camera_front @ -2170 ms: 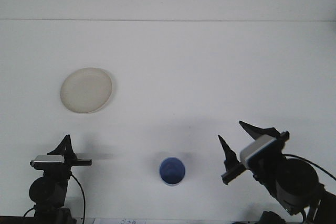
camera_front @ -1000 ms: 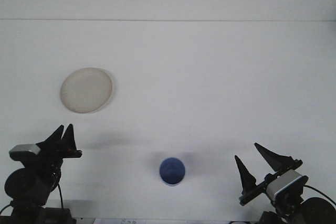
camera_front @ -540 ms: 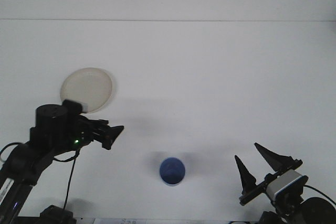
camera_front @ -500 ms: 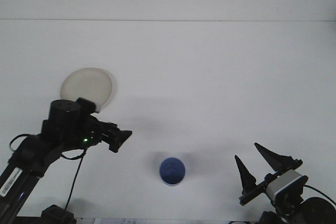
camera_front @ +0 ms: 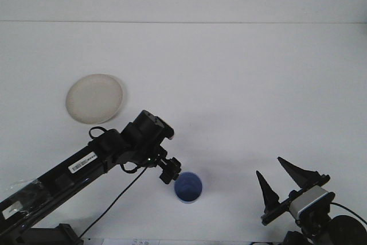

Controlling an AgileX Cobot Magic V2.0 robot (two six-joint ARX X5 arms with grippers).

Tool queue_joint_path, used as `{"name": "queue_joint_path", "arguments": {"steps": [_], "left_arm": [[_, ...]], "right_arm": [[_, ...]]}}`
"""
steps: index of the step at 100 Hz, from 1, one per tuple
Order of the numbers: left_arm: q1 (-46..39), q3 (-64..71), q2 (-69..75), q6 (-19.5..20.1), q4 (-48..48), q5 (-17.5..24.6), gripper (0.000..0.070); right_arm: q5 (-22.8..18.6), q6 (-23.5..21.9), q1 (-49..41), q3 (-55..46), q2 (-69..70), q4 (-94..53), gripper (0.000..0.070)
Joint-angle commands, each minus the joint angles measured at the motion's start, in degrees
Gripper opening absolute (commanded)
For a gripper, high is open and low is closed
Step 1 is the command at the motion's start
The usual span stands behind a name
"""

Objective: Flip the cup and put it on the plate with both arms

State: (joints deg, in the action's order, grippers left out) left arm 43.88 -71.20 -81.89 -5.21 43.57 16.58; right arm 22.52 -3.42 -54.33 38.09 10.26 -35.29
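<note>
Blue, the cup (camera_front: pixel 188 187) stands low on the white table (camera_front: pixel 241 96), near the front edge and a little left of the middle; its open mouth points up toward the camera, so it stands upright. The cream plate (camera_front: pixel 94 98) lies well apart from it, up and to the left, with nothing on it.

Reaching in from the lower left corner, the left arm stretches diagonally across the table, its long black link ending in a bulky wrist just above and left of the cup. The left gripper (camera_front: pixel 170 170) sits right beside the cup's upper left edge, pointed down at it; its fingers are foreshortened, but they are spread open. A white label with small dark print runs along the arm's link, too small to read.

At the lower right, the right gripper (camera_front: pixel 282 185) is low near the table's front edge, well clear of the cup, its two dark pointed fingers spread wide and holding nothing.
</note>
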Motion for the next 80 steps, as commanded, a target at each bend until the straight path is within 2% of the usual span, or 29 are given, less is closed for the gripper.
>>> {"name": "queue_joint_path", "arguments": {"steps": [1, 37, 51, 64, 76, 80], "left_arm": [[1.42, -1.18, -2.19, 0.52, -0.92, -0.26, 0.0464], [6.34, -1.18, -9.75, 1.99, -4.33, -0.59, 0.0463], [7.65, -1.18, -11.43, 3.04, -4.44, -4.13, 0.0440], [8.59, -1.18, -11.91, 3.56, -4.28, -5.09, 0.0241], [9.51, -1.18, -11.91, 4.79, -4.22, -5.09, 0.0023], [9.75, -1.18, -11.91, 4.79, -4.17, -5.09, 0.0004]], "right_arm": [[0.02, 0.22, -0.63, 0.37, 0.24, 0.44, 0.0445], [0.02, 0.20, -0.63, 0.37, 0.24, 0.46, 0.0444], [0.02, 0.17, -0.63, 0.35, 0.24, 0.52, 0.0444], [0.04, 0.17, -0.63, 0.35, 0.24, 0.52, 0.0444], [0.02, 0.17, -0.63, 0.35, 0.24, 0.52, 0.0444], [0.02, 0.17, -0.63, 0.35, 0.24, 0.52, 0.0444]]}}
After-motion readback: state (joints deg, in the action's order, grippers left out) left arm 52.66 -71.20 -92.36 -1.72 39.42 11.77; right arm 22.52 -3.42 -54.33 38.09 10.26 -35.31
